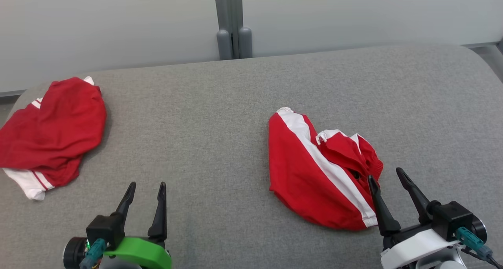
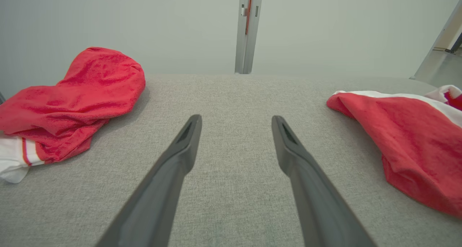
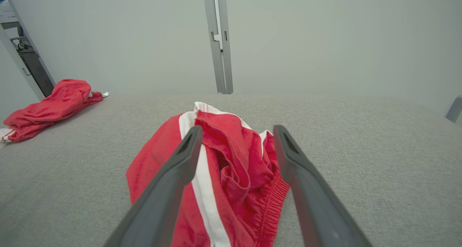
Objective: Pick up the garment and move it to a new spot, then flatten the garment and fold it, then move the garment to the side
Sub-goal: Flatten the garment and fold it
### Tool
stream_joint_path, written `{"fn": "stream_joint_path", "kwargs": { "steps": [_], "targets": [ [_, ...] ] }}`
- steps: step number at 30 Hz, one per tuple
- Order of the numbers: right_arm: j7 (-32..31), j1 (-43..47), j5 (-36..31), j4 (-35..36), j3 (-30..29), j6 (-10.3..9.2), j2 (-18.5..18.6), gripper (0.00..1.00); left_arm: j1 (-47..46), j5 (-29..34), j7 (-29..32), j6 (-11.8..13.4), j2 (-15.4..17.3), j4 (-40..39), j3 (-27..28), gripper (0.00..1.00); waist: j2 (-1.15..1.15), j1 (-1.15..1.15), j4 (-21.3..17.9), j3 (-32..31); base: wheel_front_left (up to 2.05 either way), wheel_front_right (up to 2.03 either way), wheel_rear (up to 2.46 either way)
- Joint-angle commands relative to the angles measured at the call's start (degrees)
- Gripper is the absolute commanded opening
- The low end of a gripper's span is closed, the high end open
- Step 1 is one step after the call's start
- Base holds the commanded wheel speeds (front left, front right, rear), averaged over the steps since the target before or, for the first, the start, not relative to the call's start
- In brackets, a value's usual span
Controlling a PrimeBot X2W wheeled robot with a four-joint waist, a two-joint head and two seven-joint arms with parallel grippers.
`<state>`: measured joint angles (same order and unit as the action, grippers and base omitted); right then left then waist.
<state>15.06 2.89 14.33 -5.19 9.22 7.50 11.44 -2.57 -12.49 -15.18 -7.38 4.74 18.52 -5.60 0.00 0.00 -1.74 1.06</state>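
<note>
While left hand (image 1: 147, 184) hovers spread over table (image 1: 235, 104) | right hand (image 1: 385, 174) spread, angled over crumpled garment (image 1: 302, 163) edge, holding nothing

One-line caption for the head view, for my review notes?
Open right end effector at the crumpled red-and-white garment; open left end effector over grey tabletop; second red garment far left.

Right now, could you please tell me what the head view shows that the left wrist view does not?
Head view: the right end effector, open at the striped garment, and a green collar behind the left end effector. Left wrist view: a slanted frame, far right. Shared: the striped garment, the crumpled red garment, the table, the open left end effector.
</note>
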Motion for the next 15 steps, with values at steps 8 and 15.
{"fn": "stream_joint_path", "kwargs": {
  "steps": [8, 15],
  "targets": [
    [0.17, -3.00, -0.36, 0.26, -0.20, 0.00, -0.78, 1.00, -15.40, -0.15, 0.30, -0.18, 6.20, 2.18, -6.86, 1.00, 0.00, 0.00, -3.77, 3.18, 0.00, 0.00, 0.00],
    [0.17, -5.83, -0.07, 0.16, -0.20, 0.00, -2.40, 1.00, -33.92, -3.18, 4.09, -0.18, 9.66, 6.40, -15.12, 1.00, 0.00, 0.00, -10.15, 7.64, 0.00, 0.00, 0.00]
  ]
}}
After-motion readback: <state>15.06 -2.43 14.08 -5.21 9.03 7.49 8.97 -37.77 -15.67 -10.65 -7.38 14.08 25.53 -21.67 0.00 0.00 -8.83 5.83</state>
